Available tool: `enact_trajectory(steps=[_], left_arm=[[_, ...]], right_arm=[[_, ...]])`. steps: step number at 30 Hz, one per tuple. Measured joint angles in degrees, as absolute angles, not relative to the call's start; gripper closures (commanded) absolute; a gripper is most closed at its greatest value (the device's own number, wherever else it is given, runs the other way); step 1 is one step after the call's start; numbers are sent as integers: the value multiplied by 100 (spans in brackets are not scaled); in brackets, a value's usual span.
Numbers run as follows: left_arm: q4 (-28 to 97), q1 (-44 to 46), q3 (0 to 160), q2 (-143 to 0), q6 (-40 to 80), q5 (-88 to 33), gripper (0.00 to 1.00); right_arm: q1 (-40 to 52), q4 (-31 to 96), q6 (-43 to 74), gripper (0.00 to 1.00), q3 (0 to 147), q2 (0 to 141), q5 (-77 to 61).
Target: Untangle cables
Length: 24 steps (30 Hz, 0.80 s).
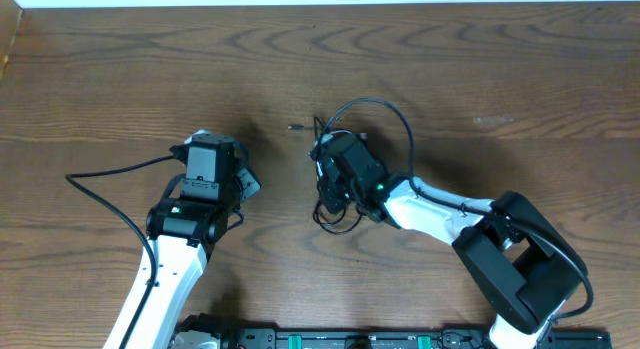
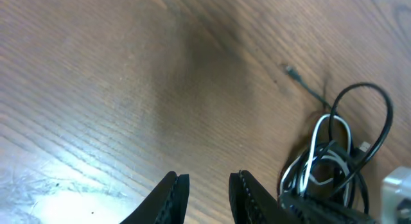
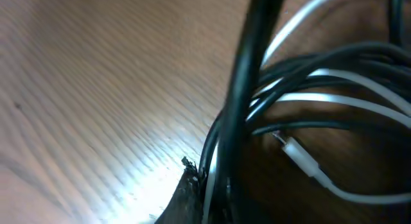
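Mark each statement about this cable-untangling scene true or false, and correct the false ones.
1. The cables include a white cord among black ones. True.
2. The left gripper has a cable between its jaws. False: its jaws stand slightly apart with nothing between them, over the bare table.
3. The right gripper is at the cable bundle with its jaws closed. True.
4. The cables lie apart in three separate spots. False: they are bunched in one tangle at the right gripper.
5. A small plug end sticks out from the tangle on the left arm's side. True.
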<state>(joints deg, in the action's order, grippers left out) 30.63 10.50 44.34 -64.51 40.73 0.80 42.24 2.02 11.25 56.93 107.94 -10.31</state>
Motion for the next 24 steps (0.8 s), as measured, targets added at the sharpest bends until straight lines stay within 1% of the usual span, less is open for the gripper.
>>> enact_trajectory(steps=[1, 2, 3, 5, 7, 8, 11, 12, 13, 15, 16, 17, 19, 24], left_arm=[[3094, 1050, 4434, -6451, 4073, 73, 78], [3094, 1050, 4434, -6451, 4073, -5, 85], [3085, 1048, 4434, -6451, 4075, -183, 86], [2967, 1048, 4434, -6451, 3997, -626, 86], [2674, 1050, 4434, -6451, 3682, -1341, 86], [2628, 1050, 4434, -6451, 3610, -1503, 86], [2366, 1050, 4434, -6451, 3262, -2425, 86], [2353, 1050, 4434, -6451, 3216, -2569, 86], [2353, 1050, 4434, -6451, 3153, -2738, 85], [2344, 1068, 4434, -6451, 3103, -2921, 85], [2338, 1098, 4434, -6451, 3072, -3030, 85], [2333, 1122, 4434, -6451, 3055, -3061, 84], [2279, 1214, 4434, -6451, 3017, -3124, 84], [2071, 1435, 4434, -6451, 2993, -3166, 83]], right_arm=[[4224, 279, 1170, 99, 5784, 10766, -1111], [4215, 628, 1260, 99, 5940, 10665, -1229], [4206, 832, 1354, 99, 6069, 10438, -1347], [4156, 1238, 1518, 99, 6322, 9992, -1463], [4080, 1352, 1787, 99, 6508, 9395, -1544], [4045, 1393, 1942, 99, 6582, 9170, -1575], [3938, 1494, 2401, 99, 6665, 8707, -1614], [3898, 1520, 2545, 98, 6665, 8650, -1621], [3863, 1540, 2705, 94, 6665, 8637, -1629], [3765, 1601, 3022, 92, 6665, 8676, -1629], [3708, 1634, 3186, 87, 6663, 8691, -1623], [3693, 1638, 3288, 89, 6663, 8691, -1625], [3691, 1634, 3382, 99, 6663, 8691, -1627], [3691, 1627, 3503, 99, 6663, 8691, -1636]])
